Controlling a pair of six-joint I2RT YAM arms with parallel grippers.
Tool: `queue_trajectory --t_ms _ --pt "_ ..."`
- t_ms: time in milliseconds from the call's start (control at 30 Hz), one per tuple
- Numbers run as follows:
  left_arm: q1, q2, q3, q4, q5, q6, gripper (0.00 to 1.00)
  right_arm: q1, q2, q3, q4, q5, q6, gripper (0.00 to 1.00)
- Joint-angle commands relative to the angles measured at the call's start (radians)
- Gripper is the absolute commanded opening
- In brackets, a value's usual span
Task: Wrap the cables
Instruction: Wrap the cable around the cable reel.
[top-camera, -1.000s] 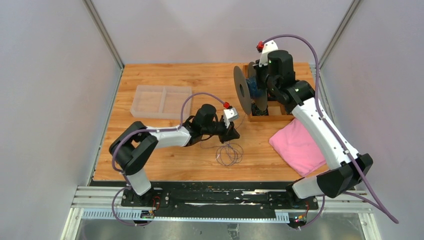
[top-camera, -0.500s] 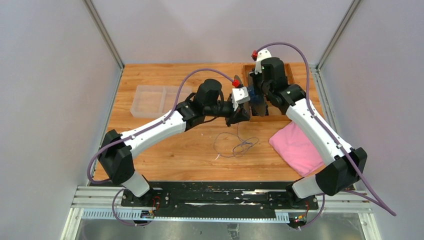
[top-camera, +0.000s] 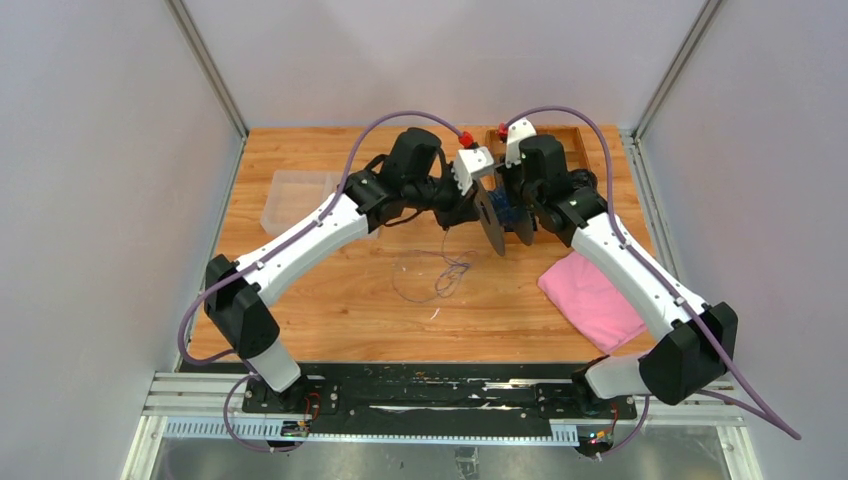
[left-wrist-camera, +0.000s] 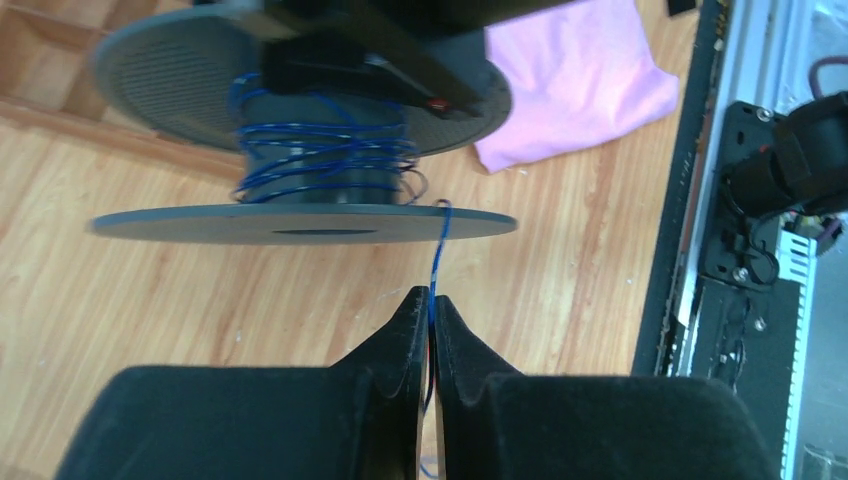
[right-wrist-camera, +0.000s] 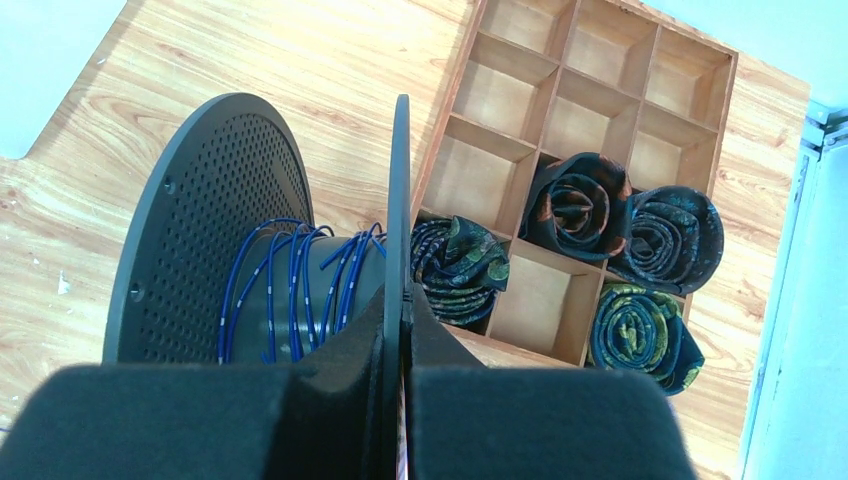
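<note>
Wooden tabletop (top-camera: 330, 300) carried slack loops of thin bluish cable (top-camera: 452, 270); the left tool (left-wrist-camera: 431, 305) pinched one strand, guiding it toward the grey perforated spool (right-wrist-camera: 200, 210), whose flange the right tool (right-wrist-camera: 403, 300) clamped steady for winding.

**A:** Where does the top view sit?

**B:** High above and behind the arm bases, facing down on the whole table (top-camera: 340, 320). The bases are at 6 o'clock and the far wall at 12.

**A:** And the wrist views?

**B:** Both are very near. The left one looks out past the left claw (left-wrist-camera: 430, 300) at the grey spool (left-wrist-camera: 300, 222), with the pink cloth (left-wrist-camera: 580, 80) toward 1 o'clock. The right one looks over the right claw (right-wrist-camera: 402, 300), with the wooden tray (right-wrist-camera: 505, 100) at 1 o'clock.

**A:** What do they share?

**B:** All three show the spool. The top view also shares the cloth with the left wrist and the tray with the right.
</note>
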Motion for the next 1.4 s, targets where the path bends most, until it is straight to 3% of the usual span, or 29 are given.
queue_trajectory --t_ms 0,300,500,933,1167,1367 --pt "0.040 0.011 0.082 -0.083 -0.028 0.014 0.10 0.010 -0.049 -0.023 0.089 -0.017 -0.034 0.01" --pt "0.118 0.068 0.180 -0.163 -0.037 0.013 0.05 0.011 -0.079 -0.055 0.099 -0.088 -0.050 0.01" --pt "0.125 0.052 0.108 -0.096 -0.061 -0.011 0.03 0.011 -0.082 -0.039 0.082 -0.158 -0.035 0.01" --pt "0.220 0.092 0.151 -0.132 -0.131 0.037 0.03 0.000 -0.112 -0.059 0.080 -0.279 -0.057 0.01" --pt "0.265 0.093 0.095 -0.096 -0.138 0.041 0.02 -0.031 -0.120 -0.015 0.060 -0.351 -0.009 0.00" --pt "0.290 0.091 0.050 -0.046 -0.145 0.042 0.07 -0.039 -0.113 0.043 0.028 -0.387 0.014 0.01"
